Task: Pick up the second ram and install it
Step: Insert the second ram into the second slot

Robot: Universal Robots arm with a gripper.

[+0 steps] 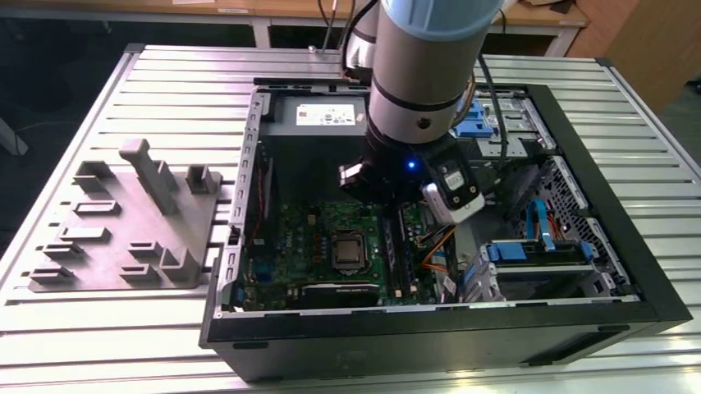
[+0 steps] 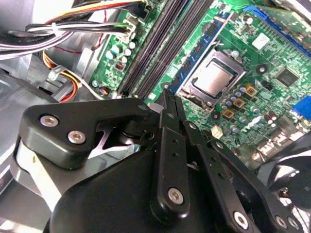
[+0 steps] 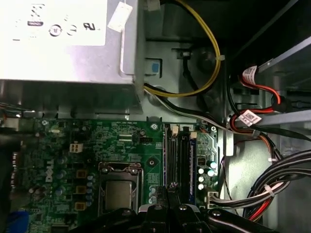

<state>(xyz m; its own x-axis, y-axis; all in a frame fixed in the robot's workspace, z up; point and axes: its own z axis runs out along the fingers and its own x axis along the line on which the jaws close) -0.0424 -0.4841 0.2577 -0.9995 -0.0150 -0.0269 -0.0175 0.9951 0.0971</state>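
- While the arm (image 1: 422,74) reaches down into the open computer case (image 1: 613,271) in the exterior view, the gripper (image 1: 386,215) sits low over the motherboard (image 1: 295,238), at the memory slots (image 1: 396,254).
- Same view: grey tray (image 1: 121,222) lies on the slatted surface (image 1: 66,328), on the exterior view's left, well apart from the gripper.
- Second wrist view: gripper (image 2: 167,97) is pressed together, tips at the near end of the memory slots (image 2: 155,48). Processor socket (image 2: 216,77) is just beside them.
- First wrist view: gripper (image 3: 170,190) lines up with the second ram (image 3: 170,160), a dark slim stick seen edge-on in a slot near the processor socket (image 3: 118,191). Cannot tell whether the tips touch it.
- Power supply (image 3: 63,43) sits past the far end of the slots, and the cable bundle (image 3: 282,179) runs off to one side.
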